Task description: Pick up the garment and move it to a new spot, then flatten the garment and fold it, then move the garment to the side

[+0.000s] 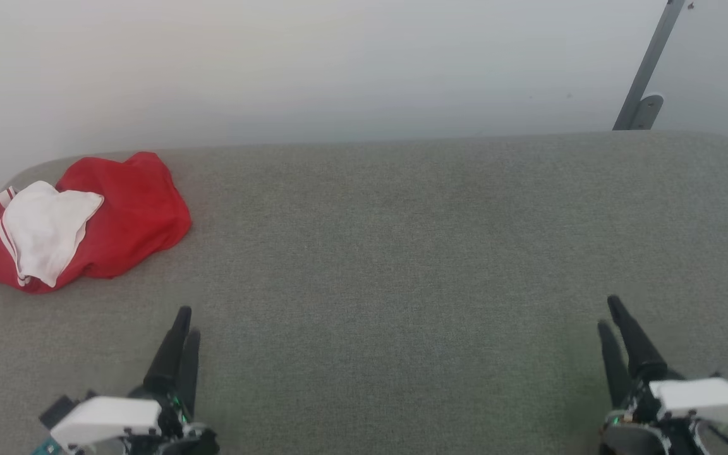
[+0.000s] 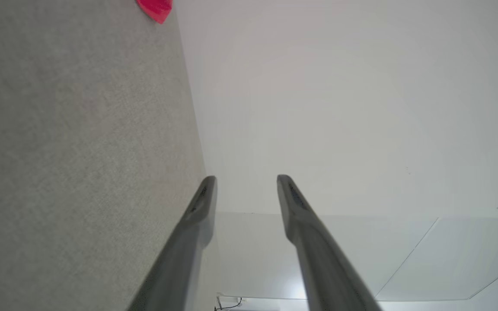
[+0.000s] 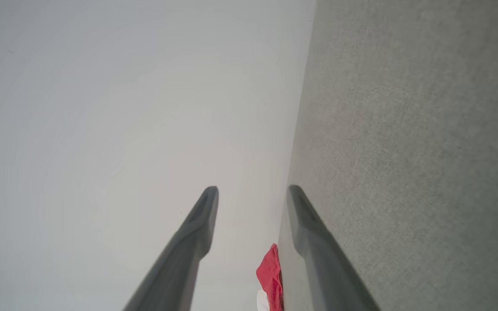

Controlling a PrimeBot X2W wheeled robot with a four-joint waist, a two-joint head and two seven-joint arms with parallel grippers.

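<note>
The garment (image 1: 79, 221) lies crumpled at the far left of the grey table (image 1: 402, 253), red with a white sleeve panel on top and striped trim at its left end. A red corner of the garment (image 2: 156, 9) shows at the top of the left wrist view, and a strip of the garment (image 3: 270, 276) shows between the fingers in the right wrist view. My left gripper (image 1: 187, 322) hovers near the front left, open and empty, well short of the garment. My right gripper (image 1: 609, 313) is at the front right, open and empty.
A pale wall (image 1: 339, 63) runs behind the table's far edge. A grey metal bar (image 1: 645, 76) leans at the back right. The table's far corners are rounded.
</note>
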